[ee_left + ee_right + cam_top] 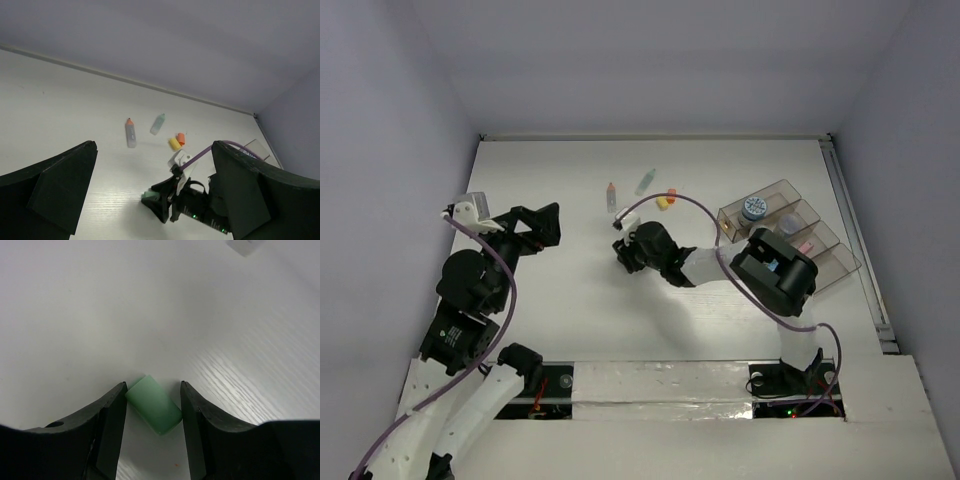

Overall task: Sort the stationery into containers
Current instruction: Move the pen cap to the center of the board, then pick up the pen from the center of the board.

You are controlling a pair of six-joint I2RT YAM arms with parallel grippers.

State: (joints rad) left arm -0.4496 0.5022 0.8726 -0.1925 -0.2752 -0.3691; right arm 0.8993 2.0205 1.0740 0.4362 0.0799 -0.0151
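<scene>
On a white tabletop [570, 330] with a smoky organiser tray [832, 262] at the right, the left gripper [552, 226] hovers with fingers spread wide, while the right gripper [152, 391] has its fingers narrowly parted around a green eraser [154, 409] lying mid-tabletop.

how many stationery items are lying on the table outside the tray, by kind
pens: 2 - orange-capped pen, green pen
erasers: 3 - orange eraser, yellow eraser, green eraser
total: 5
</scene>
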